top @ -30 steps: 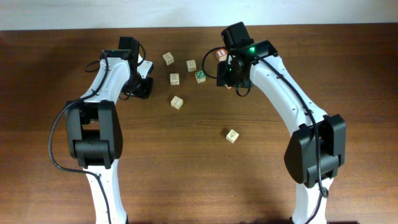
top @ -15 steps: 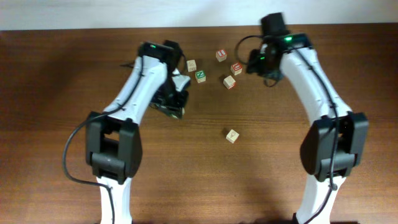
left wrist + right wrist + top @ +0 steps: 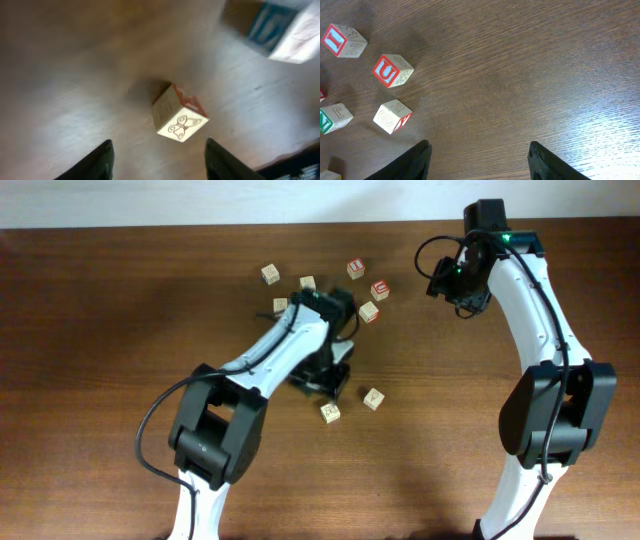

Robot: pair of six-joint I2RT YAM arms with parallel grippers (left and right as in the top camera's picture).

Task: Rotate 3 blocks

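A pale-wood block [image 3: 179, 120] with a butterfly face and a red-printed side lies tilted on the table just ahead of my left gripper [image 3: 159, 165], whose jaws are open and apart from it. In the overhead view that block [image 3: 330, 413] sits just below the left gripper [image 3: 332, 387]. A second tan block [image 3: 373, 398] lies to its right; its blue-printed face [image 3: 280, 30] shows blurred in the left wrist view. My right gripper [image 3: 442, 280] hovers open and empty at the back right [image 3: 479, 165], over bare wood.
Several more cubes lie at the back centre: tan ones [image 3: 270, 274] [image 3: 307, 283] [image 3: 280, 305] and red-printed ones [image 3: 355, 268] [image 3: 380, 289] [image 3: 369, 312]. The right wrist view shows red-letter cubes [image 3: 392, 70] [image 3: 342, 41] and a green-letter cube [image 3: 332, 120] at its left.
My left arm swung from the back left to the table's middle, carried a tan block there and opened off it. My right arm drew away to the right of the cubes.
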